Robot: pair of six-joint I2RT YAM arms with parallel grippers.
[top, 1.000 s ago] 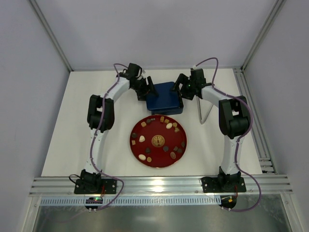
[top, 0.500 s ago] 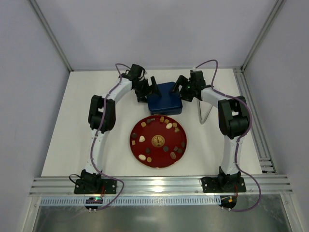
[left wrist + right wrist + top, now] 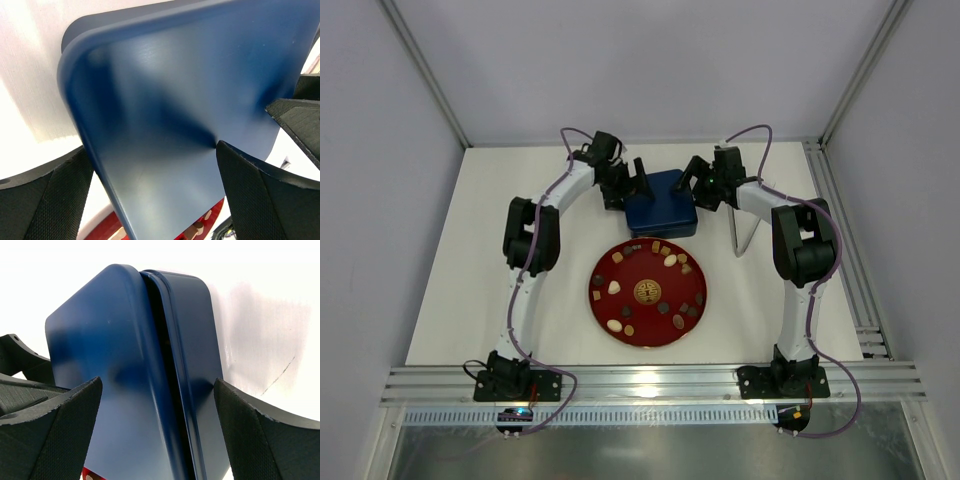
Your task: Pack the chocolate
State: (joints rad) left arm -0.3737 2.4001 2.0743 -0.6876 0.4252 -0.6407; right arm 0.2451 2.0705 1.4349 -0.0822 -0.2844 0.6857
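L claw (image 3: 150,147) & R claw (image 3: 157,381) gape astride the blue tin (image 3: 660,203) at 12 o'clock; yr lopsided lift could shove it onto the chocolate (image 3: 670,260).

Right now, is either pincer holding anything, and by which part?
The left pincer and right pincer each straddle the tin at opposite sides; actual grip cannot be told.
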